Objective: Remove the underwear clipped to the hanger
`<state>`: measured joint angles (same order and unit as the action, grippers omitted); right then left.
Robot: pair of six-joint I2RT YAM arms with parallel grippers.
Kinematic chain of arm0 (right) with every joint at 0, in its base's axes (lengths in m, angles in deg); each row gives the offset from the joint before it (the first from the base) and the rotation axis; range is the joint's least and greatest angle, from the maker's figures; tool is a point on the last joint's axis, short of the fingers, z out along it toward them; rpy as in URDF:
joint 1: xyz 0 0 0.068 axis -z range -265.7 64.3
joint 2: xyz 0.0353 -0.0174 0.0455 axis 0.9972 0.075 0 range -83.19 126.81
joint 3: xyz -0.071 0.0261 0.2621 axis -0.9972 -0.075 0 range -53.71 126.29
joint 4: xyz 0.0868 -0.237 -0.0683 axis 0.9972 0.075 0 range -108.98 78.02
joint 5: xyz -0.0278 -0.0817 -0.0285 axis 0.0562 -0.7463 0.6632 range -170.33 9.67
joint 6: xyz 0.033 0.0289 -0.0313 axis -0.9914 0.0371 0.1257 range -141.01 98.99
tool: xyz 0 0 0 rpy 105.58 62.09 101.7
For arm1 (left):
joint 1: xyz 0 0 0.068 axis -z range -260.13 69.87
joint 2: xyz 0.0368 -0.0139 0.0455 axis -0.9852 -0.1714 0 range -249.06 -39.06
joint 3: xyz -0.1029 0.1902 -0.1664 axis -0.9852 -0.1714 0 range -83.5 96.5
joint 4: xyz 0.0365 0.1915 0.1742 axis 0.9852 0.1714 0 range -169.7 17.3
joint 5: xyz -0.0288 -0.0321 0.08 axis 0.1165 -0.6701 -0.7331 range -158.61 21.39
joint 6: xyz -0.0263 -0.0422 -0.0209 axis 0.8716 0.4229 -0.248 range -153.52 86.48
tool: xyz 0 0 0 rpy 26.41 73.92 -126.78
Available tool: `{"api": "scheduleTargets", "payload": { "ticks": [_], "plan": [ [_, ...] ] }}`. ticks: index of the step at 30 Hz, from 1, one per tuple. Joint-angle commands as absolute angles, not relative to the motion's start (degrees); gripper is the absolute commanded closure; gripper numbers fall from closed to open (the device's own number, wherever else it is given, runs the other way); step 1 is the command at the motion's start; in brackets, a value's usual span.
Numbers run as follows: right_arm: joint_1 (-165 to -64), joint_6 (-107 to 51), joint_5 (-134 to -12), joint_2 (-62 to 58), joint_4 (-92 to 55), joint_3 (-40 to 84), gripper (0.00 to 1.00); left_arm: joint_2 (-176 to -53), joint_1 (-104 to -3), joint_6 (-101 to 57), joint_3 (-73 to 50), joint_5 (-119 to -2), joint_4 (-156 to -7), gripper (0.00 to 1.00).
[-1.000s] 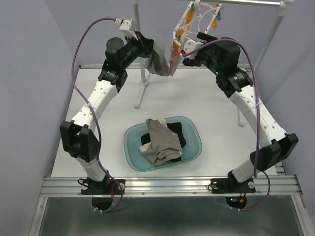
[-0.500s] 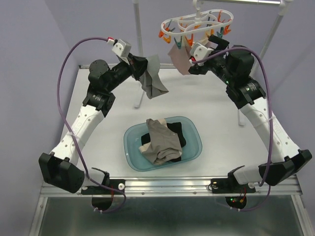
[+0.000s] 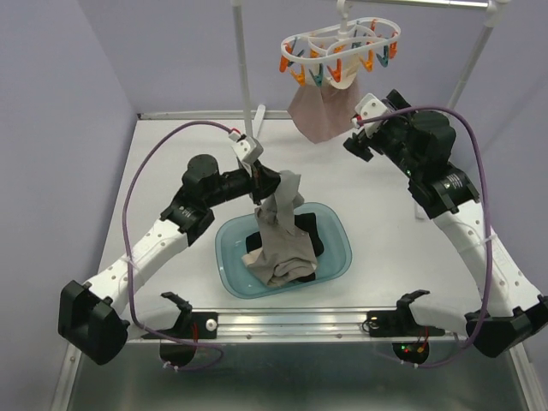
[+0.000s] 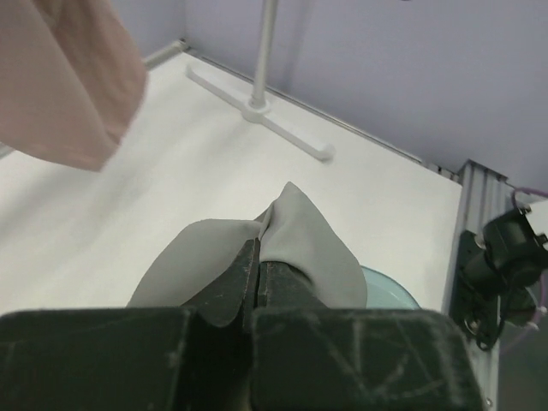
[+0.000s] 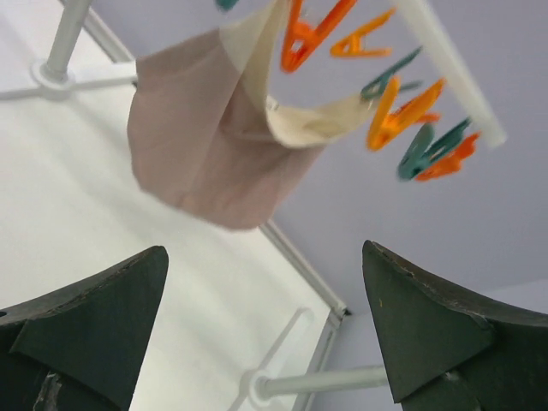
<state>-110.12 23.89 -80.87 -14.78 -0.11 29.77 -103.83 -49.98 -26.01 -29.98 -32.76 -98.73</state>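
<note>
Step in hand, as we judge it: drop the grey garment (image 3: 283, 199) into the teal basin (image 3: 226, 276).

- The left gripper (image 4: 259, 259) has its jaws pinched tight on a fold of the grey cloth. In the wrist view the cloth fans out to both sides of the fingers.
- From above, the gripper sits over the far rim of the basin. The cloth hangs down onto, or just above, the beige-taupe garment (image 3: 278, 255); we cannot tell whether they touch.
- The black garment (image 3: 314, 238) lies under the beige one, inside the basin.
- The pale pink garment (image 5: 210, 158) is clipped to the hanger (image 3: 296, 40), held among the orange and teal clothespins (image 5: 301, 36).
- The right gripper (image 5: 264, 250) is spread wide and holds nothing. It sits below and to the right of the pink cloth, apart from it.

To do the release well:
- We would carry the left wrist a little toward the basin's middle before opening, so the loose upper flaps do not drape over the near rim.
- We would open fully and lift straight up. Soft cloth may cling to a pad.

Edges and room:
- The rack pole (image 3: 244, 73) and its foot (image 4: 257, 107) stand just behind the left wrist, so retreat should go up or toward the base, not backward.
- The table (image 3: 163, 163) to the left is open.
- On the right, the other pole (image 3: 471, 73) stands behind the arm, and the clothespins dangle close above the open jaws. An upward reach for the pink cloth needs care not to snag the pins or swing the hanger.
</note>
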Motion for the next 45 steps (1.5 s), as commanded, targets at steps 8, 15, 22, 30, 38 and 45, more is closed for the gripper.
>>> {"api": "scheduleTargets", "payload": {
  "ticks": [8,15,22,30,38,45],
  "plan": [
    [-100.7,9.7,-78.4,-28.8,1.4,1.2,0.00,-101.5,-39.6,-26.7,-37.3,-37.9,-102.1,1.00],
    [-99.9,1.7,-74.3,-27.1,-3.6,-8.4,0.00,-102.9,-33.7,-27.5,-37.6,-37.2,-101.9,1.00],
    [-96.0,0.2,-67.4,-25.1,-6.6,-13.7,0.00,-105.5,-31.1,-27.6,-39.3,-40.2,-101.2,0.98],
    [-95.3,2.8,-67.6,-28.3,-6.5,-15.4,0.00,-107.6,-29.6,-32.1,-38.5,-55.9,-97.7,0.44],
    [-95.3,3.5,-68.0,-29.2,-6.4,-15.6,0.00,-99.4,-30.0,-37.5,-36.4,-60.9,-96.4,0.01],
    [-95.3,3.6,-67.8,-29.7,-6.4,-15.7,0.00,-104.7,-40.6,-34.3,-30.2,-56.0,-100.2,0.01]
  ]
}}
